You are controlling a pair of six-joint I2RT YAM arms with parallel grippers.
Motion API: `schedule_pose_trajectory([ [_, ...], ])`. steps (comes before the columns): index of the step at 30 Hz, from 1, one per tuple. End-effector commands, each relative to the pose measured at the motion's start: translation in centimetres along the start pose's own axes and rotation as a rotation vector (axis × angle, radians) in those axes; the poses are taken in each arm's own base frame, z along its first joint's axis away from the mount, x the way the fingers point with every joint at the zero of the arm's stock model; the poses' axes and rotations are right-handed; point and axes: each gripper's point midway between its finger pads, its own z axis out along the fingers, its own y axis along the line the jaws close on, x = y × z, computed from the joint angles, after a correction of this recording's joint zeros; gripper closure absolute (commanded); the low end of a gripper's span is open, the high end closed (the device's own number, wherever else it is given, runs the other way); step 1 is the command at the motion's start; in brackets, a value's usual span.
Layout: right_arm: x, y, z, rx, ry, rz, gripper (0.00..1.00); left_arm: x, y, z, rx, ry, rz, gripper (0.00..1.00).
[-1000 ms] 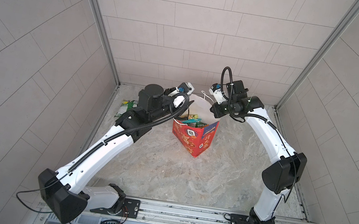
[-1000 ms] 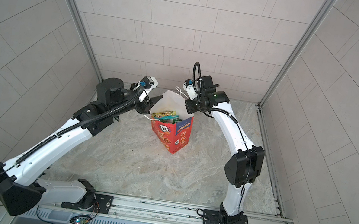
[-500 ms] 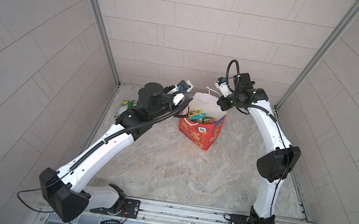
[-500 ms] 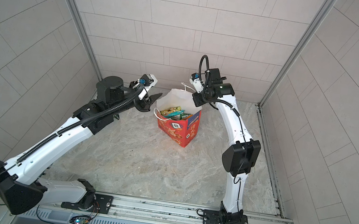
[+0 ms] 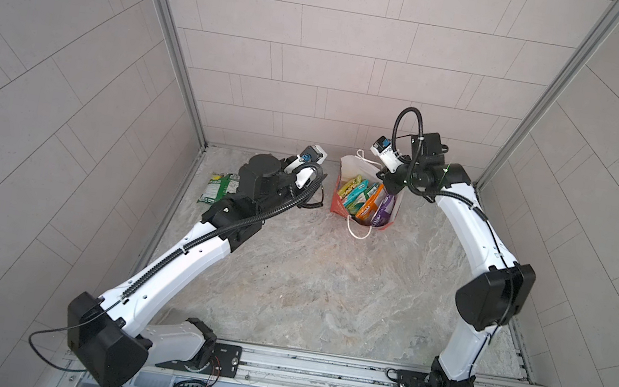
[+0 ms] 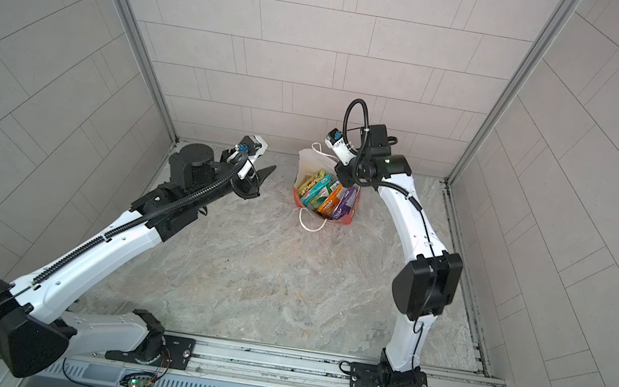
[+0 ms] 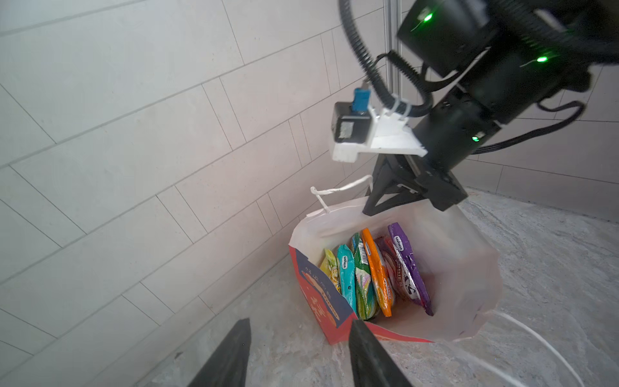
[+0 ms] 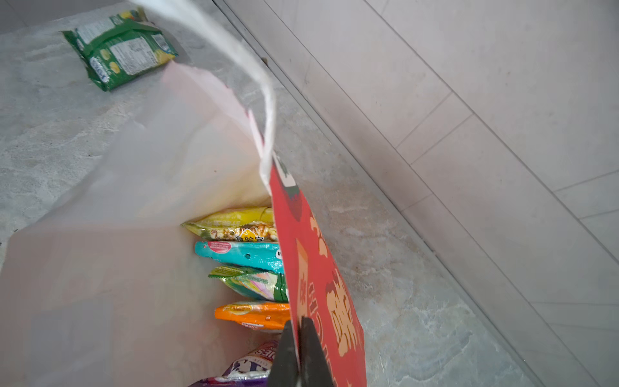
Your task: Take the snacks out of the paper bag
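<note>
At the back wall, right arm arched over paper bag (image 5: 349,166), jaws tight on its rim; left jaws apart.

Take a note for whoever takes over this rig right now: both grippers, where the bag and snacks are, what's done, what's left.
Grippers: the right gripper is shut, pinching the wall of the paper bag at its rim. The left gripper is open and empty, just outside the bag.
Done: the green packet lies on the table, out of the bag.
Left: the yellow packet, teal packet, yellow-green packet, orange packet and purple packet stand on edge inside the bag. Probably lift them out with the left gripper.
</note>
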Motion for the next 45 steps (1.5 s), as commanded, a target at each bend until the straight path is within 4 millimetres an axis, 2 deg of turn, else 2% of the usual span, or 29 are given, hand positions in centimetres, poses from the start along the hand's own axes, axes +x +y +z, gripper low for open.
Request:
schedule_pose_trajectory([
  [1, -4.6, 1.5, -4.0, 0.081, -0.262, -0.131, 1.0, 0.8, 0.2, -0.2, -0.043, -0.023, -0.139, 0.48],
  [6, -3.0, 4.3, -5.9, 0.123, -0.373, -0.11, 1.0, 3.6, -1.3, -1.3, -0.054, 0.022, -0.219, 0.49],
  [10, -2.3, 5.2, -7.3, 0.143, -0.422, -0.034, 1.0, 4.5, -3.5, -2.2, 0.0, 0.027, -0.224, 0.49],
  [15, -0.6, 6.1, -7.2, 0.154, -0.45, 0.053, 1.0, 5.2, -8.0, -2.0, 0.113, 0.105, -0.237, 0.5],
  [17, -0.7, 6.8, -7.2, 0.13, -0.448, 0.061, 1.0, 4.9, -9.4, -2.1, 0.142, 0.127, -0.241, 0.5],
  [21, -0.9, 8.4, -6.9, 0.086, -0.469, 0.081, 1.0, 3.2, -10.3, -2.7, 0.14, 0.141, -0.264, 0.49],
  [23, -0.9, 8.4, -6.7, 0.083, -0.466, 0.116, 1.0, 2.7, -11.1, -2.6, 0.166, 0.138, -0.297, 0.49],
  [26, -1.0, 8.6, -6.6, 0.057, -0.455, 0.165, 1.0, 3.4, -13.0, -1.4, 0.204, 0.156, -0.348, 0.4],
  [29, -1.0, 8.3, -6.6, 0.055, -0.427, 0.205, 1.0, 3.9, -14.8, 0.1, 0.239, 0.195, -0.376, 0.42],
  [35, -1.3, 7.5, -6.4, 0.066, -0.427, 0.284, 1.0, 5.4, -16.0, 3.4, 0.214, 0.233, -0.404, 0.44],
  [38, -1.4, 7.5, -6.3, 0.06, -0.429, 0.289, 1.0, 7.0, -16.9, 4.9, 0.216, 0.251, -0.409, 0.48],
  [43, -1.0, 6.8, -6.7, 0.082, -0.433, 0.301, 1.0, 8.7, -17.5, 6.7, 0.197, 0.262, -0.402, 0.49],
  [45, -1.0, 6.5, -6.8, 0.09, -0.426, 0.312, 1.0, 8.8, -17.7, 7.2, 0.201, 0.26, -0.395, 0.52],
])
